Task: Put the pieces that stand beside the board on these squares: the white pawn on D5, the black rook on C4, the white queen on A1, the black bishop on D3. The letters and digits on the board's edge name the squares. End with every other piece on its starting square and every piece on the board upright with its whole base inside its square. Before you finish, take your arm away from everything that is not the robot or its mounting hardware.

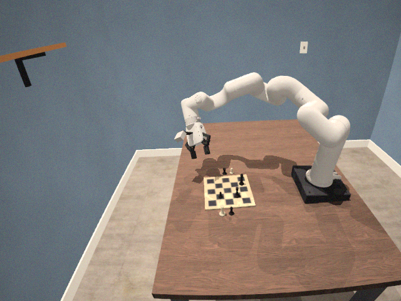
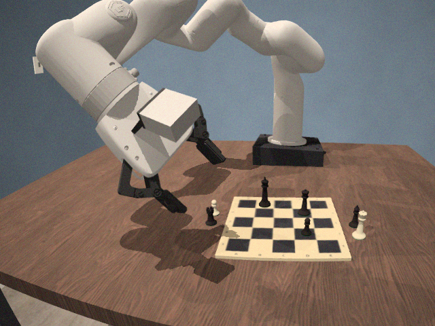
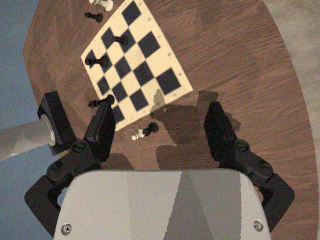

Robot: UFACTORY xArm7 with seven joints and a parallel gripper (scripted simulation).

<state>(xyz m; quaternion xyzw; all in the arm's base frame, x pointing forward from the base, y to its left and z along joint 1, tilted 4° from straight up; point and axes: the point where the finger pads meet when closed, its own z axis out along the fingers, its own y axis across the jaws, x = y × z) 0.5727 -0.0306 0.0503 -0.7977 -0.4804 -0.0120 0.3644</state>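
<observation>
Gripper wide open, nothing held, tilted; upright black rook, probably next, waits lower and to its right, white pawn just beside.
</observation>
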